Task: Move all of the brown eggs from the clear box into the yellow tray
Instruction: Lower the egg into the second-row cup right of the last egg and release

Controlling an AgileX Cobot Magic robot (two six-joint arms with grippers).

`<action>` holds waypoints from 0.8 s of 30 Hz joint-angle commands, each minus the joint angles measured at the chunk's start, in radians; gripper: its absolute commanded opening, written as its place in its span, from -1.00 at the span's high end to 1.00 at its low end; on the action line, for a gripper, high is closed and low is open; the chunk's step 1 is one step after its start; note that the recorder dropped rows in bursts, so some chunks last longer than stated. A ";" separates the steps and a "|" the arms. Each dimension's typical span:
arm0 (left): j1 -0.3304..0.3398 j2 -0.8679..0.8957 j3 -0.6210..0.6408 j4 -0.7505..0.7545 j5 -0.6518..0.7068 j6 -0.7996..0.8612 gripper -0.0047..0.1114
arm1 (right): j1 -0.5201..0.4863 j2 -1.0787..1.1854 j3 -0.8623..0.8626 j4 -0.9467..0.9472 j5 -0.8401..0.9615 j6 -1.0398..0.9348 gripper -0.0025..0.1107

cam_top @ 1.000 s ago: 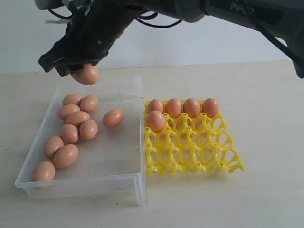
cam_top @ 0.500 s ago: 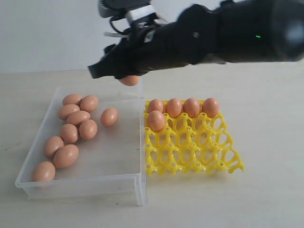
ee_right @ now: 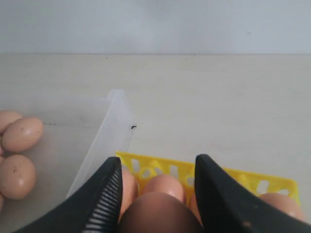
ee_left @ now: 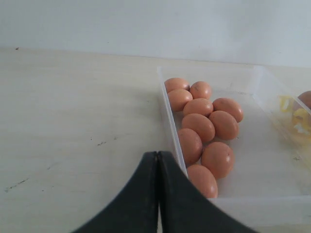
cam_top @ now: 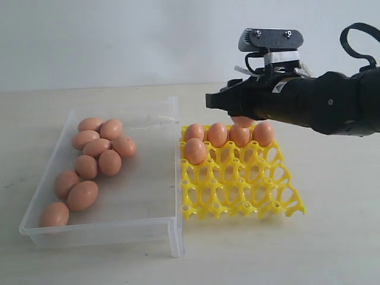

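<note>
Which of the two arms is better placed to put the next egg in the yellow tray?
The right. The right arm's fingers hold a brown egg just above the yellow tray, where many cups stand empty. The left arm's fingers are shut, hold nothing, and sit back by the clear box.

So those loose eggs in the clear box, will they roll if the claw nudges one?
Probably: the eggs lie on their sides on the smooth flat floor of the box, with no cups holding them. They touch, so a nudge likely shifts neighbours too.
</note>
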 commanded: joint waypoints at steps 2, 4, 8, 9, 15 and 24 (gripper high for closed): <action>0.001 -0.006 -0.004 -0.002 -0.006 0.002 0.92 | -0.002 0.051 0.002 -0.023 -0.040 0.052 0.96; 0.001 -0.006 -0.004 -0.002 -0.006 0.002 0.92 | 0.003 0.066 0.002 -0.025 -0.062 0.070 0.96; 0.001 -0.006 -0.004 -0.002 -0.006 0.002 0.92 | 0.010 0.094 0.002 -0.095 -0.120 0.203 0.96; 0.001 -0.006 -0.004 -0.002 -0.006 0.002 0.92 | 0.013 0.102 0.002 -0.110 -0.127 0.228 0.96; 0.001 -0.006 -0.004 -0.002 -0.006 0.002 0.92 | 0.037 0.151 0.002 -0.135 -0.194 0.249 0.96; 0.001 -0.006 -0.004 -0.002 -0.006 0.002 0.92 | 0.037 0.211 0.002 -0.162 -0.223 0.248 0.96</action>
